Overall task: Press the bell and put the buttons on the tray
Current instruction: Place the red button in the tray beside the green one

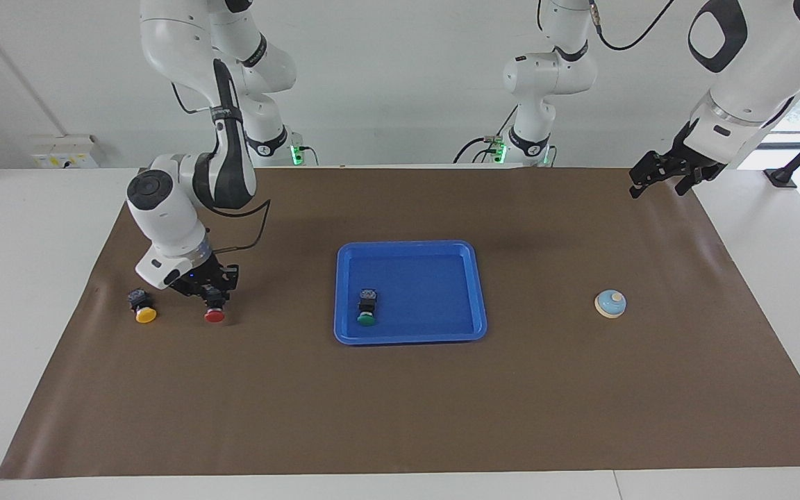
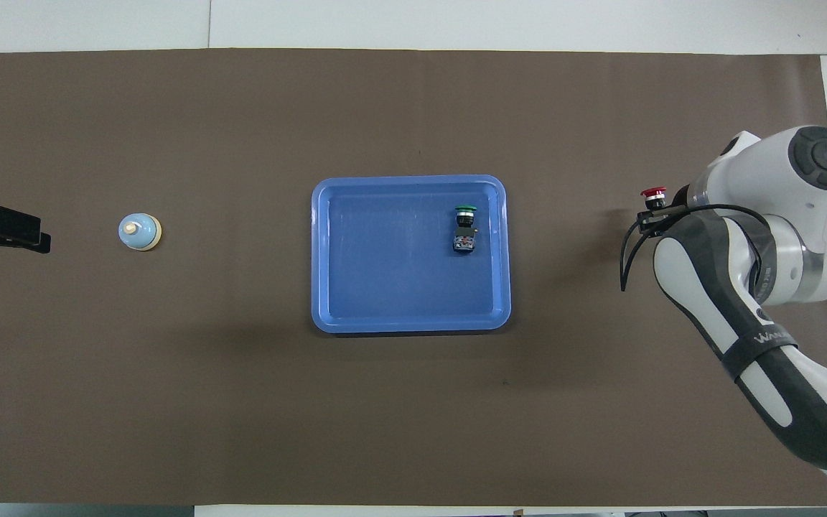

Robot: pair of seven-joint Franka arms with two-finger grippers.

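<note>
Our right gripper (image 1: 214, 297) is up above the mat (image 1: 400, 417), clenched on the black body of the red button (image 1: 214, 314) at the right arm's end of the table. Just beside it lies the yellow button (image 1: 144, 312). In the middle, the blue tray (image 1: 442, 257) holds the green button (image 1: 367, 317). Toward the left arm's end sits the bell (image 1: 610, 303), and our left gripper (image 1: 657, 177) waits raised over the mat's edge there, fingers spread.

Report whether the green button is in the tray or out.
In. The green button lies on its side on the tray floor, inside the rim, toward the right arm's end.
</note>
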